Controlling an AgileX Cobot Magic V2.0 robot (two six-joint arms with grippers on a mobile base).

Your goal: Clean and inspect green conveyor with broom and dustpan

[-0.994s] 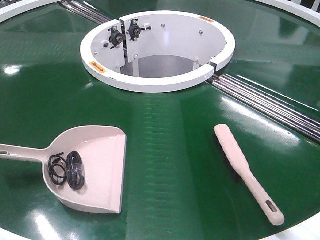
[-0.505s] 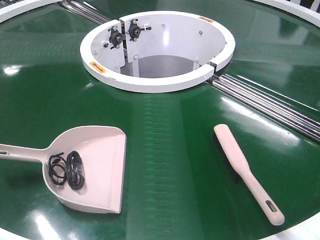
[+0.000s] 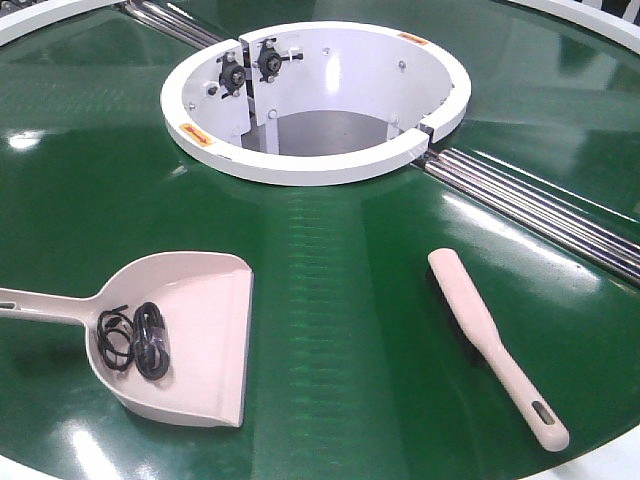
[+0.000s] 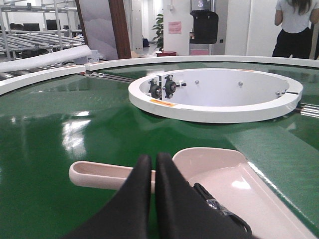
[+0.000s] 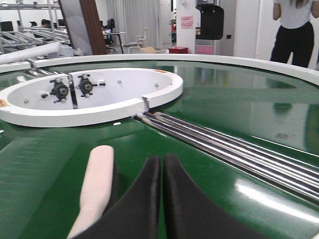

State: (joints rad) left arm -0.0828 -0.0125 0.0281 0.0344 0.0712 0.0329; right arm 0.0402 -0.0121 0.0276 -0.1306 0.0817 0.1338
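Observation:
The green conveyor (image 3: 340,300) fills the front view, with silver rollers (image 3: 540,205) at its seam. The pale dustpan (image 3: 190,335) lies at the left, handle pointing left, with black coiled cords (image 3: 135,340) inside it. The slim pale broom (image 3: 495,345) lies at the right, handle toward the near edge. Neither gripper shows in the front view. In the left wrist view my left gripper (image 4: 153,162) is shut and empty, above the dustpan (image 4: 239,184) handle. In the right wrist view my right gripper (image 5: 162,162) is shut and empty, just right of the broom (image 5: 97,184).
A white ring-shaped hub (image 3: 315,100) with black bearing fittings stands at the conveyor's middle. A white outer rim (image 4: 45,74) bounds the belt. A person (image 5: 294,30) stands beyond the far edge, near a water dispenser (image 5: 209,22).

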